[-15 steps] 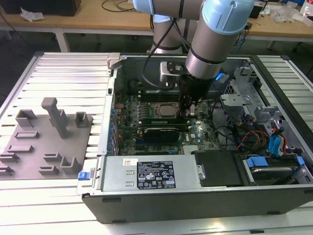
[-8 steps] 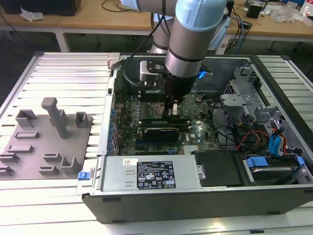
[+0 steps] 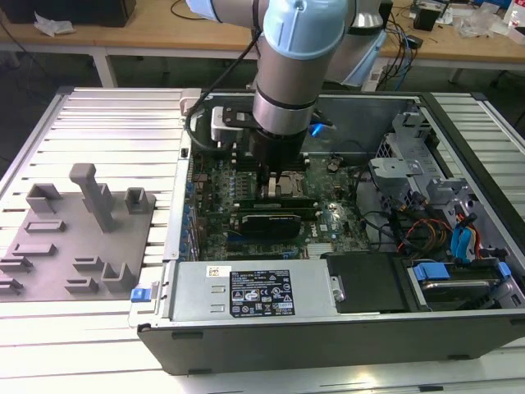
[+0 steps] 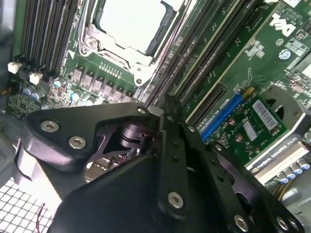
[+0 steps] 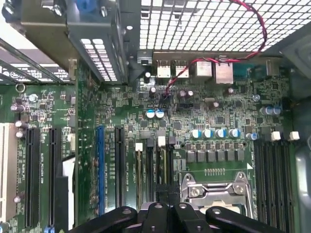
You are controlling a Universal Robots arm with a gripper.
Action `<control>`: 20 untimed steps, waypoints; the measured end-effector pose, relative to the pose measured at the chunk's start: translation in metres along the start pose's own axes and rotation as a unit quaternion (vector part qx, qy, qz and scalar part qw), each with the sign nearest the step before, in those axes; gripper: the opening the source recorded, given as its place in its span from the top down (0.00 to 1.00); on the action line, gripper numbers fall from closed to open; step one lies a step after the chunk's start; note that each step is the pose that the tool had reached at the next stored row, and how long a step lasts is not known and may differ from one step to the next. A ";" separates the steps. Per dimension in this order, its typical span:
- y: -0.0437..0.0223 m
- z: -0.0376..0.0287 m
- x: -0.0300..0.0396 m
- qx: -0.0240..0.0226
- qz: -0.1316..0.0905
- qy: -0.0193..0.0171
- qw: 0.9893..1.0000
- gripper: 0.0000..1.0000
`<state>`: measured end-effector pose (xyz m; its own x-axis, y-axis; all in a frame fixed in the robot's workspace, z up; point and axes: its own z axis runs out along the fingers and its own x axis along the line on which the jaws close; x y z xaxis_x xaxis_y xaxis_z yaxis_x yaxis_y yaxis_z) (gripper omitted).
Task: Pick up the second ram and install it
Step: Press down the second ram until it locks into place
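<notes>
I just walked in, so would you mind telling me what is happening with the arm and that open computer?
A robot arm is reaching down into the open computer case. Its gripper is low over the motherboard, at the memory slots beside the processor socket. The first wrist view shows a stick standing in those slots; I cannot tell whether it is seated.

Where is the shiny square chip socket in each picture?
Exterior view: the chip socket sits on the motherboard, directly under the arm.
Second wrist view: the chip socket lies beside the black memory slots.
First wrist view: the chip socket lies beside those slots.
Shared landmark: the black memory slots.
</notes>
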<state>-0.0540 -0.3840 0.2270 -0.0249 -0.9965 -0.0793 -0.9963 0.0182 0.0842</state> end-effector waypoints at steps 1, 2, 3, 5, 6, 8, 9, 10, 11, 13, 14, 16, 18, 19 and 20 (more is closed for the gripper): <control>0.0003 0.0004 0.0001 0.000 0.000 0.000 1.000 0.89; 0.0003 0.0003 0.0000 0.000 0.000 0.000 1.000 0.89; -0.0004 -0.0014 -0.0004 0.000 0.000 -0.001 1.000 0.89; -0.0097 -0.0051 -0.0006 0.000 0.000 0.000 1.000 0.89; -0.0121 -0.0056 -0.0007 0.000 0.000 0.000 1.000 0.89; -0.0204 -0.0071 -0.0010 0.000 0.000 0.000 1.000 0.89; -0.0254 -0.0083 -0.0012 0.000 0.000 0.000 1.000 0.89; -0.0296 -0.0096 -0.0014 0.000 0.000 0.000 1.000 0.89; -0.0333 -0.0110 -0.0017 0.000 0.000 0.000 1.000 0.89; -0.0363 -0.0128 -0.0021 0.000 0.000 0.000 1.000 0.89; -0.0385 -0.0152 -0.0027 0.000 0.000 0.000 1.000 0.89; -0.0398 -0.0192 -0.0035 0.000 0.000 0.000 1.000 0.89; -0.0396 -0.0290 -0.0050 0.000 0.000 0.000 1.000 0.89; -0.0392 -0.0344 -0.0056 0.000 0.000 0.000 1.000 0.89; -0.0390 -0.0364 -0.0058 0.000 0.000 0.000 1.000 0.89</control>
<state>-0.0120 -0.3820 0.2603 -0.0249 -0.9965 -0.0797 -0.9963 0.0182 0.0845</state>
